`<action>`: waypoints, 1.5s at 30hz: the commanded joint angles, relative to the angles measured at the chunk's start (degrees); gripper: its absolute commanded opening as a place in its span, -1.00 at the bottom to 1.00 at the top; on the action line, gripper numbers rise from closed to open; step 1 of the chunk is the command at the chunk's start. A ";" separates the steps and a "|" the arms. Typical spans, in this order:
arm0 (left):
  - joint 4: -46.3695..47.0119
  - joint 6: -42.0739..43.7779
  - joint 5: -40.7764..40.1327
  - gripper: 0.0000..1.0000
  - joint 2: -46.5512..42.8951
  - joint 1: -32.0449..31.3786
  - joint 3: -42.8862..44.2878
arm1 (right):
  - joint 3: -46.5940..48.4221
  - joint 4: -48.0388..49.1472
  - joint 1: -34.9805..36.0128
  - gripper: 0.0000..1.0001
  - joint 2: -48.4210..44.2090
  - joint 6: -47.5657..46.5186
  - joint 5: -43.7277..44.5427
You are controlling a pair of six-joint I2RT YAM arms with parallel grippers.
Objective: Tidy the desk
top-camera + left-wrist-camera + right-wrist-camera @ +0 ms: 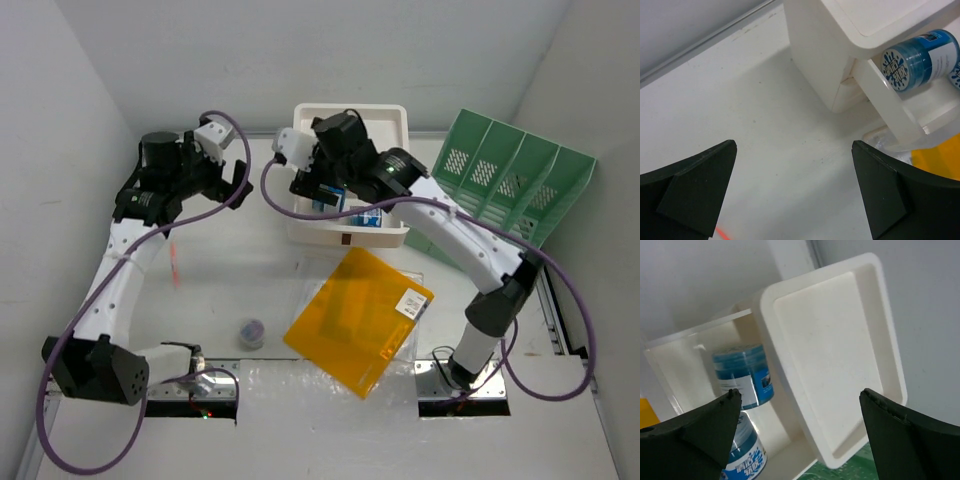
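White walls close round the white counter (250,275), a flat matte top that fills the overhead view. The right tool (797,400), jaws spread and empty, hangs over the drawer box (392,120) at 12 o'clock, whose open drawer holds glossy blue canisters (742,375). The left tool (792,190), also spread and empty, hovers at 10 o'clock. The likely step is pushing the loaded drawer shut, so work horizontally, against its front wall. At 5 o'clock the slick, flat orange folder (355,320) will want an edge lift. At 7 o'clock the small round jar (251,331) suits a side pinch.
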 commanded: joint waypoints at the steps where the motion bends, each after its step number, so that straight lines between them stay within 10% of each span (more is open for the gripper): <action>1: 5.78 -1.84 2.08 0.99 4.35 0.58 4.11 | -0.01 8.10 -0.40 0.93 -9.15 11.57 3.68; 7: 11.49 -7.55 4.57 0.99 14.02 -1.61 13.69 | -31.36 29.55 0.03 0.05 -27.44 43.92 14.68; 14: 12.46 -10.11 -2.64 0.99 24.22 -6.97 24.42 | -55.55 35.29 1.35 0.02 -42.84 58.36 20.84; 30: 10.26 -11.25 -10.46 0.99 36.97 -12.43 32.60 | -68.05 38.87 8.82 0.02 -42.51 70.85 15.65; 45: 12.37 -11.78 -9.59 0.89 35.92 -12.87 26.90 | -67.80 59.45 6.10 -0.19 -30.64 58.20 18.46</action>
